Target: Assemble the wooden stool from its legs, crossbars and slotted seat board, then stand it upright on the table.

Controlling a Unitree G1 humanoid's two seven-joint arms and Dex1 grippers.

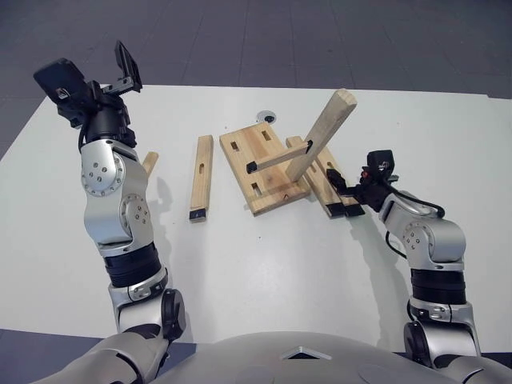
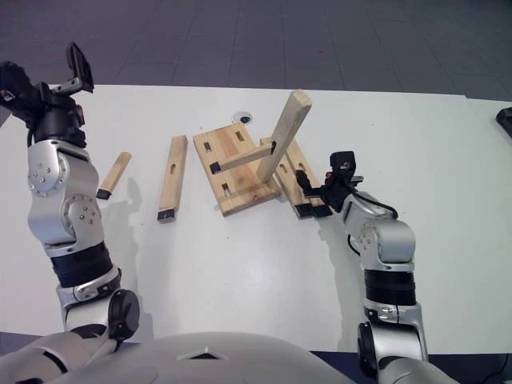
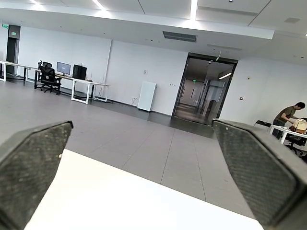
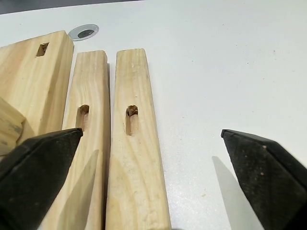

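Note:
The slotted seat board (image 1: 258, 164) lies flat mid-table. One leg (image 1: 324, 132) stands tilted in it, and a crossbar (image 1: 276, 159) juts from that leg's side. Two more legs (image 1: 326, 186) lie side by side against the board's right edge, showing up close as slotted legs (image 4: 134, 139). My right gripper (image 1: 342, 190) sits low at their near ends, open, its fingers (image 4: 41, 167) straddling them without touching. A further leg (image 1: 202, 176) lies alone to the left. A short crossbar (image 2: 114, 174) lies farther left. My left gripper (image 1: 120, 74) is raised high over the table's far-left corner, open and empty.
A round grommet hole (image 1: 266, 118) sits in the white table (image 1: 264, 272) just behind the board. The near half and the right side of the table are bare. Beyond the far edge is grey floor.

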